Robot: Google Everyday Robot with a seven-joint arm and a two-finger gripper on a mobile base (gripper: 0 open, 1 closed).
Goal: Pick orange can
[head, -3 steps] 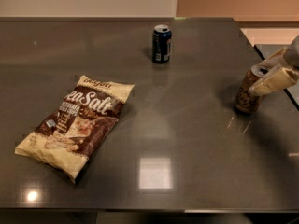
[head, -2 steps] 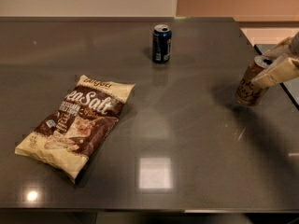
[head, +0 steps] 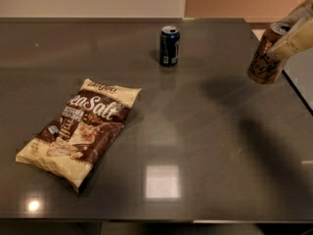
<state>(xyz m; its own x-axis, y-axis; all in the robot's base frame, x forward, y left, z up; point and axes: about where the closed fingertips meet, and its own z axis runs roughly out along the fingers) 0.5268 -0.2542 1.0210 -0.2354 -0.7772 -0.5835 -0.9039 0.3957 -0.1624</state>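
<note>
Surface: dark grey glossy table (head: 205, 131), with a bright square reflection near its front edge.

Item 1: a sea salt chip bag (head: 80, 131), cream and brown. It lies flat, well to the left of the blue can and nearer the table's front.

Item 2: a blue can (head: 169, 45), dark with a white label. It stands upright near the table's far edge and is the reference point for the other items.

Item 3: the orange can (head: 265, 58). It is slim and orange-tan, with dark cursive script on its side and a silver top. It sits well to the right of the blue can, by the table's right edge. It is tilted, with its top leaning right, and its base appears clear of the surface. A soft shadow falls on the table to its left.

Item 4: the gripper (head: 286, 31). It enters from the upper right corner, further right of the blue can than the orange can is. Its tan fingers (head: 296, 42) are clamped on the upper part of the orange can: one crosses the near side below the rim, the other sits behind the top. Little of the arm beyond is in view.
</note>
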